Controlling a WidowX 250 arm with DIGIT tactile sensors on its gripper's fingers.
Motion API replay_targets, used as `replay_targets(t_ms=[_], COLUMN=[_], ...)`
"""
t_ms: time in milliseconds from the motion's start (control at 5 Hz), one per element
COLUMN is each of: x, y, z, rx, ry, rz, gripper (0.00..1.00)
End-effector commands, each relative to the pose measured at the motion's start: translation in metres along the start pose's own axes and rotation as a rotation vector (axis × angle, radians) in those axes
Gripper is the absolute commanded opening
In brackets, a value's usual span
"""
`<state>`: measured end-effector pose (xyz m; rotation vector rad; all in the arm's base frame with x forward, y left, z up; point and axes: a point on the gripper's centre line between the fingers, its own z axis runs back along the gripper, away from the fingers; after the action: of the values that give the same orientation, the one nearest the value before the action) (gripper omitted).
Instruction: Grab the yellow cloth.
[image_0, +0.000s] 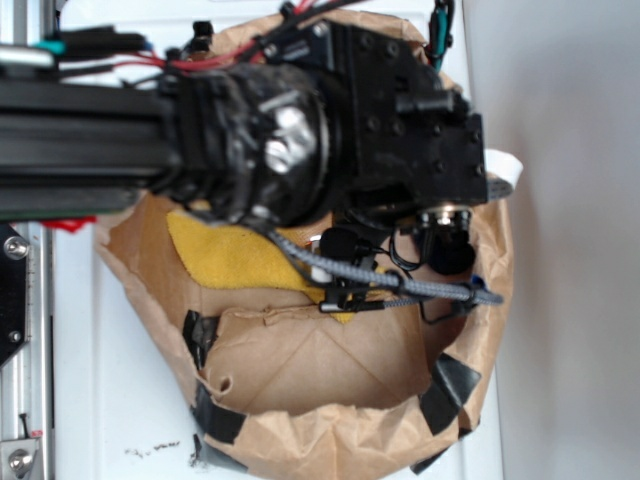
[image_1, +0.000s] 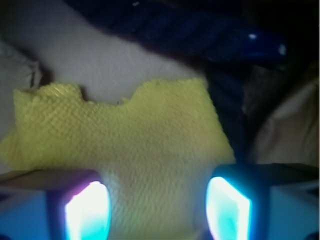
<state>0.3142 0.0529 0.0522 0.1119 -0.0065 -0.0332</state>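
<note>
Flat on the floor of a brown paper bag (image_0: 330, 440) lies the yellow cloth (image_1: 125, 145), spread between the two glowing fingers (image_1: 87, 210) of the pincer (image_1: 157, 210). These stand wide apart, one at each side of the cloth's near part, clamping nothing. The arm's grey braided cable (image_1: 190, 30) runs just beyond the cloth's far edge. From outside, the black arm (image_0: 300, 130) covers the back part of the bag.

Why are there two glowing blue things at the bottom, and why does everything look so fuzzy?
In the wrist view, the glowing shapes are the gripper's fingertips, overexposed and blurred because they sit so close to the lens; the yellow cloth between them is soft, though its weave shows. In the exterior view, the arm is a dark, blurry mass hiding most of the cloth.
</note>
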Motion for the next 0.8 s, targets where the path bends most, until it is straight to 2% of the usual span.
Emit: replay_targets(t_ms=[0, 400, 600], x=[-0.002, -0.007, -0.012], y=[0.005, 0.010, 0.017], z=[0.020, 0.028, 0.051], rx=[0.004, 0.021, 0.002], ry=[-0.068, -0.105, -0.148], rz=[0.012, 0.030, 0.059], gripper=[0.00, 0.00, 0.00])
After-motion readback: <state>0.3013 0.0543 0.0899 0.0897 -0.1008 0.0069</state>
